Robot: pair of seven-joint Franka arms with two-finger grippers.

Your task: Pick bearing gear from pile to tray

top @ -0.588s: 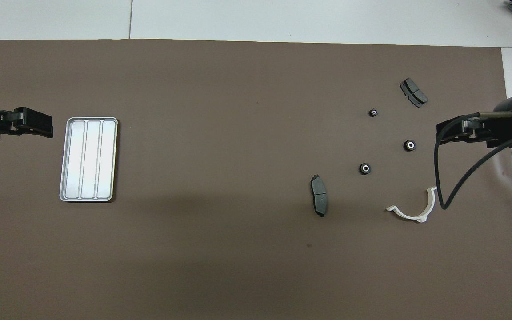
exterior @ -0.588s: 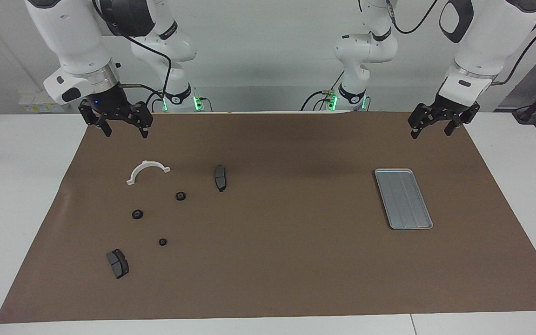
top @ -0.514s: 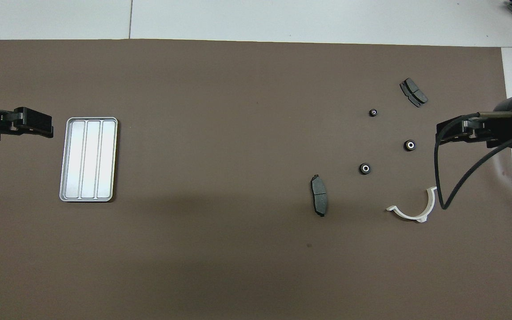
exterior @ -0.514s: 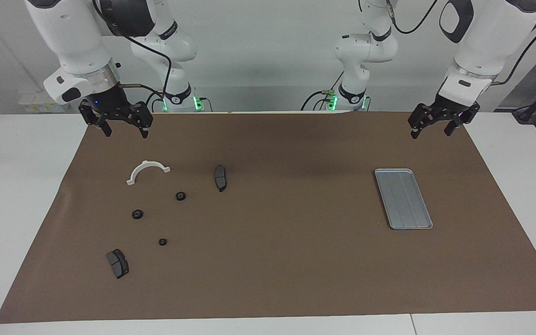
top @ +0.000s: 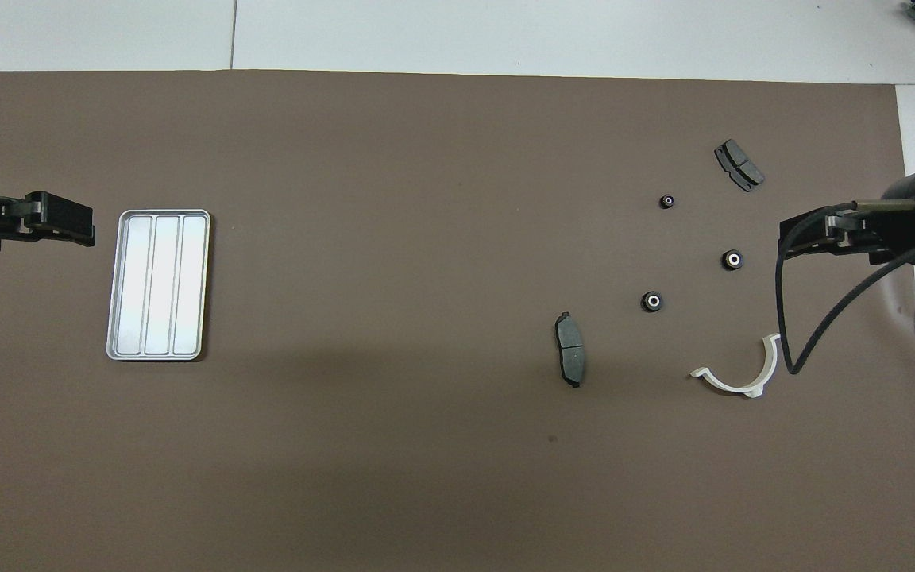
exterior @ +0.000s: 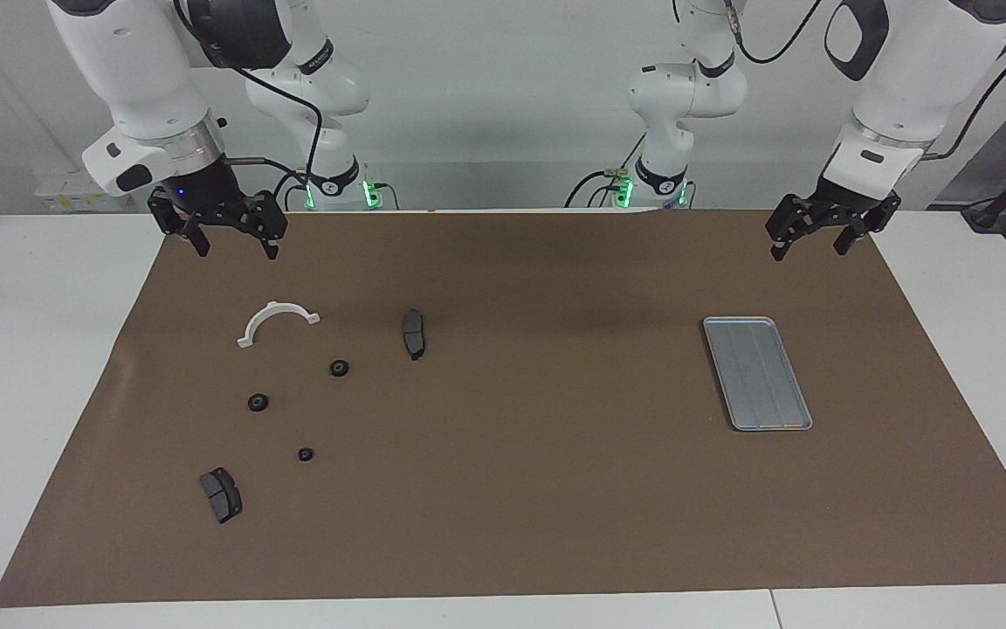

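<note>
Both pincers, right pincer (exterior: 226,246) and left pincer (exterior: 811,244), hang spread, empty; pinch 1 small, stiff gear (exterior: 339,368) across its rim.

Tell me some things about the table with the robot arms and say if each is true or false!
1. The tray has nothing in it. True.
2. There are five small black gears. False: there are three.
3. The right gripper is holding a gear. False: it hangs open and empty above the mat, near the white half-ring.
4. The left gripper is open and holds nothing. True.
5. Both brake pads lie on the tray. False: they lie on the mat, among the gears.
</note>
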